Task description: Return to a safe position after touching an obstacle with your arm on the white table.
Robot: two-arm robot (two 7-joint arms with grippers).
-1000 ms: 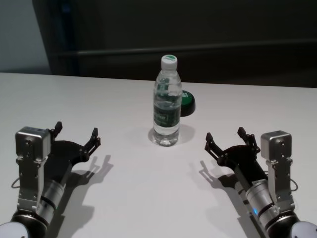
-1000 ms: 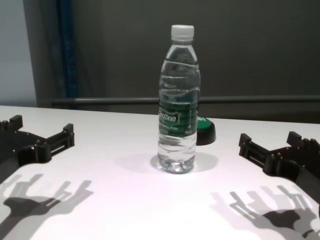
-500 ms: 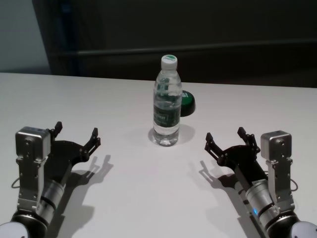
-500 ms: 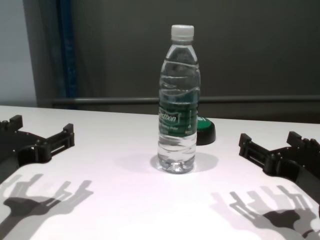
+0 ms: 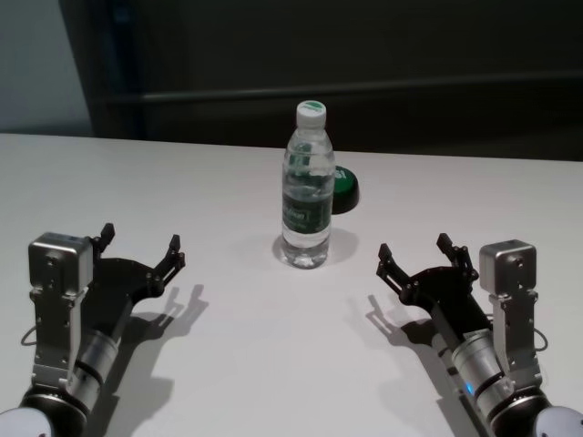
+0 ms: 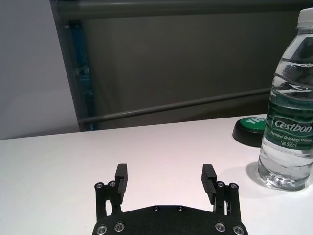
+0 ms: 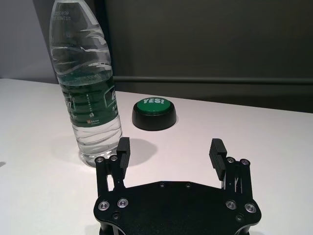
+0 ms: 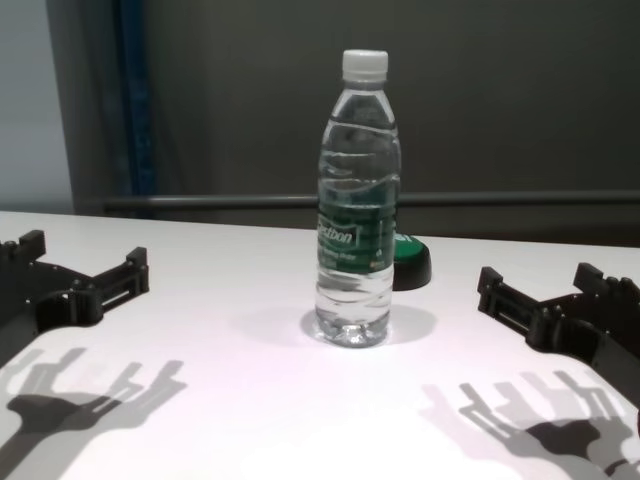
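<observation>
Nothing's budged in the last second: both the left gripper (image 5: 141, 251) and right gripper (image 5: 416, 255) sit spread open, well clear of the upright bottle (image 5: 306, 187), so looks parked safe already.

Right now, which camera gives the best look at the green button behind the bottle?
The right wrist view: the green button sits whole beside the water bottle, its YES lettering readable. The head and chest views hide part of it behind the bottle; the left wrist view shows it mostly, low and edge-on.
</observation>
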